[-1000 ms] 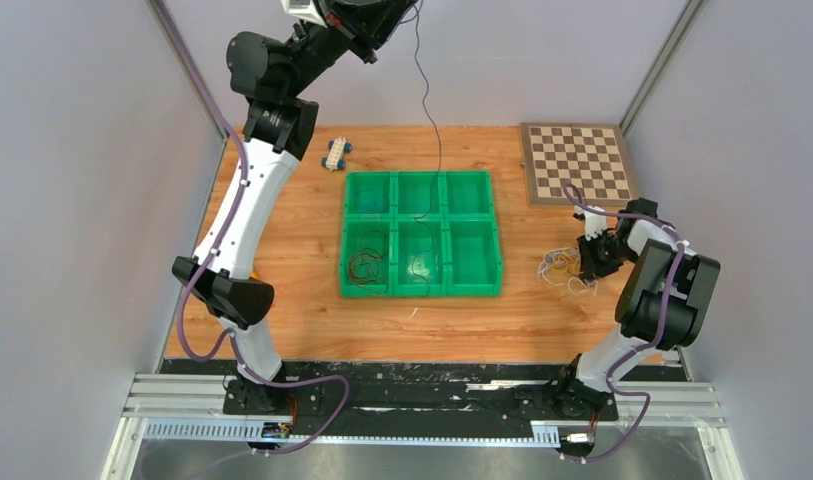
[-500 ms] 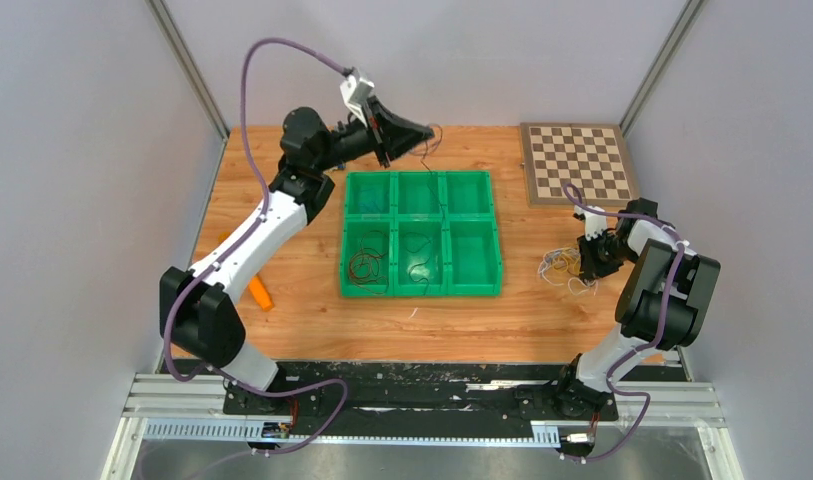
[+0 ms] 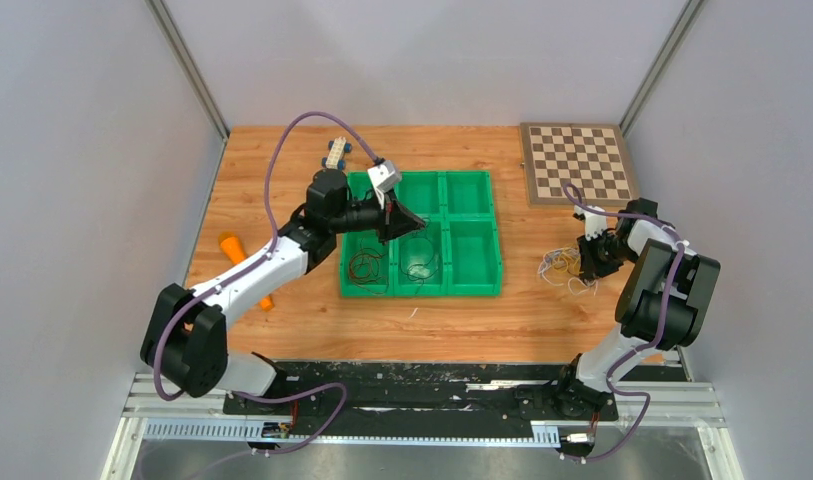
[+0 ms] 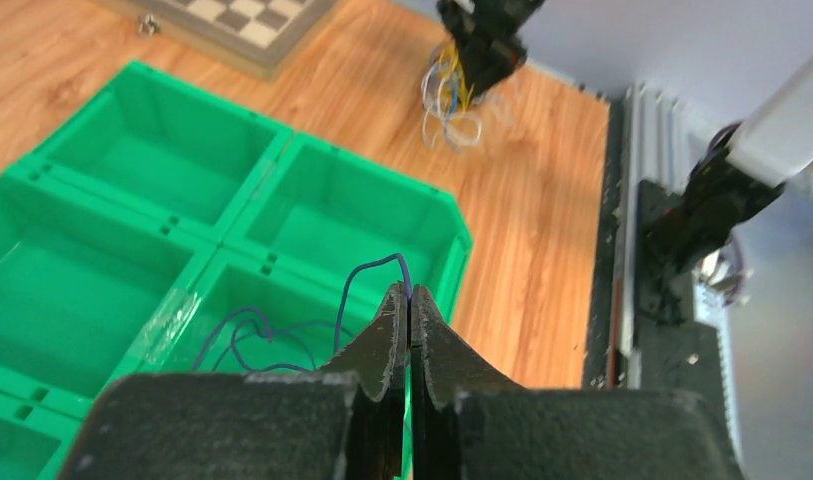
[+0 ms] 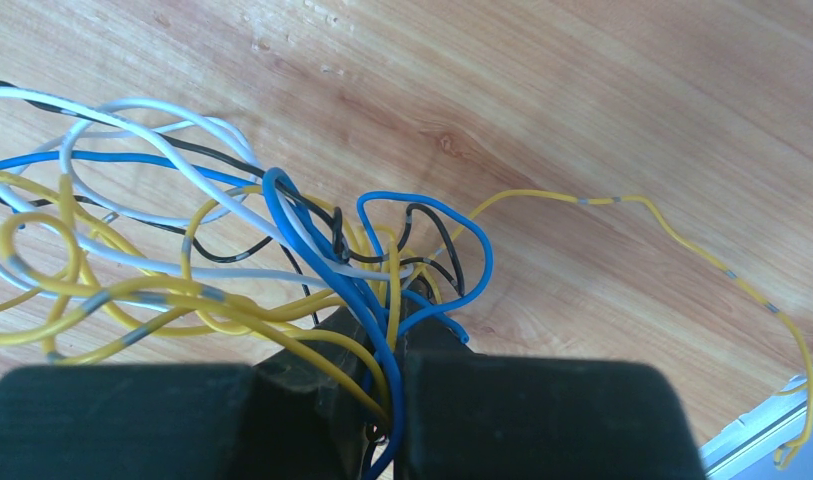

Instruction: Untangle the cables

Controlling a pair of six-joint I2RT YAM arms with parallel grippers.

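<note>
Left gripper (image 4: pixel 409 300): positioned over the middle column of the green tray (image 3: pixel 421 292). The fingers are pressed together at the tips and pinch the end of a thin blue wire (image 4: pixel 367 272). From the pinch the wire arches up, then drops in loose loops into the near-middle compartment.

Right gripper (image 5: pixel 385 325): positioned low over the table (image 3: pixel 302 312), to the right of the tray and well apart from it. The fingers are closed on the tangle (image 3: pixel 560 266) of cables. A thick blue loop and several yellow strands pass between the two fingers.

Tangle: lies on bare wood, on the tray side of the right gripper. It consists of yellow, blue, white and black wires looped through one another. The yellow wires carry grey bands at intervals. One yellow wire runs out alone across the wood toward the table edge.

Tray: two rows of three compartments. The near-left compartment holds a dark red cable (image 3: pixel 365 266), coiled loosely. The near-right compartment and the far-right compartment show only green floor.

Other items: a chessboard (image 3: pixel 579 162) at the far right corner; a small wheeled block toy (image 3: pixel 335 153) beyond the tray's far-left corner; an orange piece (image 3: pixel 230 243) on the wood beside the left arm.
</note>
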